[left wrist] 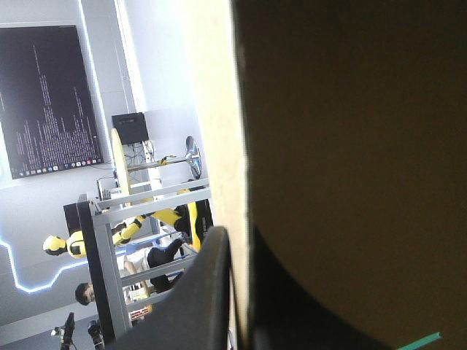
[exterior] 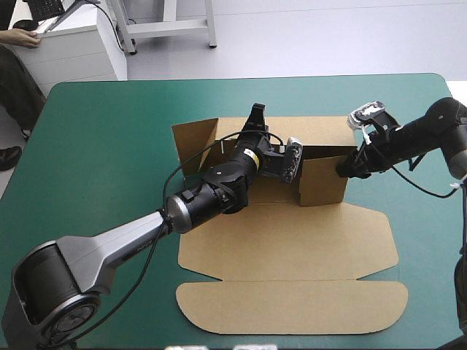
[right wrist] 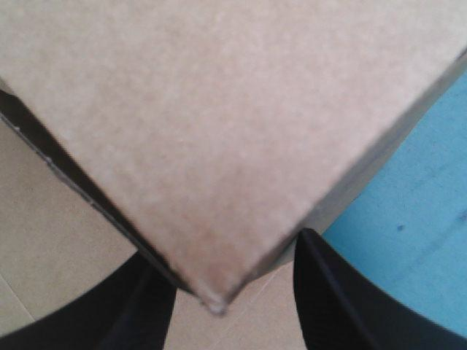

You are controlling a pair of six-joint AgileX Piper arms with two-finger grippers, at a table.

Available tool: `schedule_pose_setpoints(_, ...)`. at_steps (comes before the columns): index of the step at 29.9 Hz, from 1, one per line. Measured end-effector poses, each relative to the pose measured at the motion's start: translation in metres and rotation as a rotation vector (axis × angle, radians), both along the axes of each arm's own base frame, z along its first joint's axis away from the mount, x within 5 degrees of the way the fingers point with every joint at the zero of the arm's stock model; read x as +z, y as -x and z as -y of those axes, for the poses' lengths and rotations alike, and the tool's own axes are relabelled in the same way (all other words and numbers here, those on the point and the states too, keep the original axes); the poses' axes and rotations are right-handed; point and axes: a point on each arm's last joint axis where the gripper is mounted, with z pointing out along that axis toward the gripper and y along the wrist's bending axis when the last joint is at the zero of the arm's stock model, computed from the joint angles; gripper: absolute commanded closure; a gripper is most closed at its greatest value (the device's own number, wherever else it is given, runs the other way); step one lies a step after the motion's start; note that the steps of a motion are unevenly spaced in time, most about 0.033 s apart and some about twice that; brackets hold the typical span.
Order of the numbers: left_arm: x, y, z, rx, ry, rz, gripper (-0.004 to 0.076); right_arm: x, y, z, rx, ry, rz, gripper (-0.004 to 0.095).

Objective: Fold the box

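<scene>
Brown box [exterior: 292, 251]: wall in left pincer [left wrist: 236, 251], corner between right pincer [right wrist: 230, 262].

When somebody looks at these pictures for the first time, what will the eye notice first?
The box lies in the middle of the cover, far walls raised, lid flat toward the near edge. The left gripper reaches across it and pinches the far wall. The right gripper stands open around a corner of the right wall.

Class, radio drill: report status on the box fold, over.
Left gripper shut on box, far wall. Right gripper open, straddling raised wall corner. Lid flat. No obstruction seen.
</scene>
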Motion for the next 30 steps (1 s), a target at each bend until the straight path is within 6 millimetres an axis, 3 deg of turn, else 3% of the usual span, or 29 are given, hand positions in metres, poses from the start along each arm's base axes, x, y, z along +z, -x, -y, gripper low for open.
schedule_pose_setpoints(10, 0.0, -0.001, -0.002, 0.016, -0.009, -0.001, 0.0734, -0.007, -0.013, -0.001, -0.069, -0.054, 0.012, 0.0504)
schedule_pose_setpoints(12, 0.0, -0.001, -0.002, 0.017, -0.009, -0.001, 0.0734, -0.009, -0.016, 0.0, -0.086, -0.052, 0.024, 0.058)
schedule_pose_setpoints(17, -0.001, -0.001, -0.001, 0.007, -0.005, -0.001, 0.0734, -0.012, -0.024, 0.002, -0.117, -0.048, 0.067, 0.0929)
schedule_pose_setpoints(30, -0.001, -0.001, 0.0, 0.004, -0.002, -0.002, 0.0733, -0.014, -0.029, 0.004, -0.116, -0.047, 0.104, 0.0904)
